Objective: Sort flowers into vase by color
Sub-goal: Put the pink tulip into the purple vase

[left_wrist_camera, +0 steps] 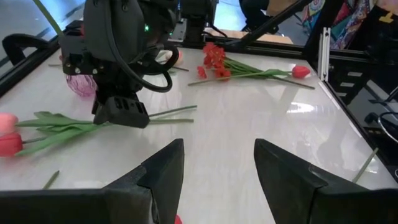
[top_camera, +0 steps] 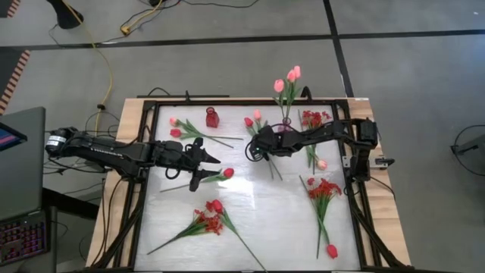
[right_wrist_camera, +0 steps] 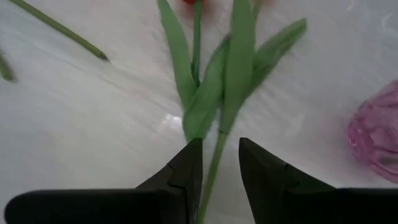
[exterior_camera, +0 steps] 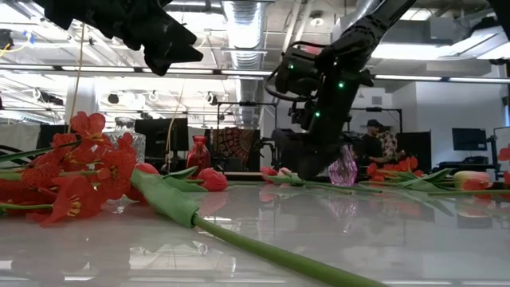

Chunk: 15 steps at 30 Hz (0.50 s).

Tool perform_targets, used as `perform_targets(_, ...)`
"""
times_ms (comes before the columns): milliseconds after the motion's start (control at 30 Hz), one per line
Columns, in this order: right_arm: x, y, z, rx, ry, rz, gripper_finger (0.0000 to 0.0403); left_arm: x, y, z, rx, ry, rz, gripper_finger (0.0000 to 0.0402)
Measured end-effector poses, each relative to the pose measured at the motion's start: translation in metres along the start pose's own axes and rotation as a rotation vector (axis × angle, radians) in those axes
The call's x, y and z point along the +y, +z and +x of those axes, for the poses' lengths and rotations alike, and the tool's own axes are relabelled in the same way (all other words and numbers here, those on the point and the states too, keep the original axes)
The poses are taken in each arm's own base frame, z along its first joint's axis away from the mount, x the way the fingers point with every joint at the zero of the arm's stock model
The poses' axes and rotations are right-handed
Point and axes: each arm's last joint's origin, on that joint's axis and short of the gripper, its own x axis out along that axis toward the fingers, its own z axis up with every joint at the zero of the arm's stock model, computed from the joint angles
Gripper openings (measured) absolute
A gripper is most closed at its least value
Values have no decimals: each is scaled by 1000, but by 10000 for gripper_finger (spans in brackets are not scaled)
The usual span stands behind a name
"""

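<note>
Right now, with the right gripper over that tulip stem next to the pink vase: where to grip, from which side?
Grip the bare tulip stem just below where its leaves fan out, coming straight down from above. It lies flat on the table, thin there, already running between the open fingers of the right gripper. Mind the pink vase beside it.

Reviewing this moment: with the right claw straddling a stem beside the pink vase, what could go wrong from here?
1. The right claw is open around a thin tulip stem; closing off-centre could pinch a leaf and let the stem slip.
2. The pink vase stands close by; lifting could knock it.
3. The left claw hovers open nearby, so the arms may crowd.
</note>
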Motion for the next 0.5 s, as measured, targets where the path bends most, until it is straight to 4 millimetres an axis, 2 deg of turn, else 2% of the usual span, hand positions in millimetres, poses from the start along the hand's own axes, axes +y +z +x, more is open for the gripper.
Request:
perform_targets(200,-6,-10,5,13,-15,20,131,0,0,0,0,0,0,183)
perform_targets(500,0,-20,4,-6,31,14,131,0,0,0,-1,0,-1,183)
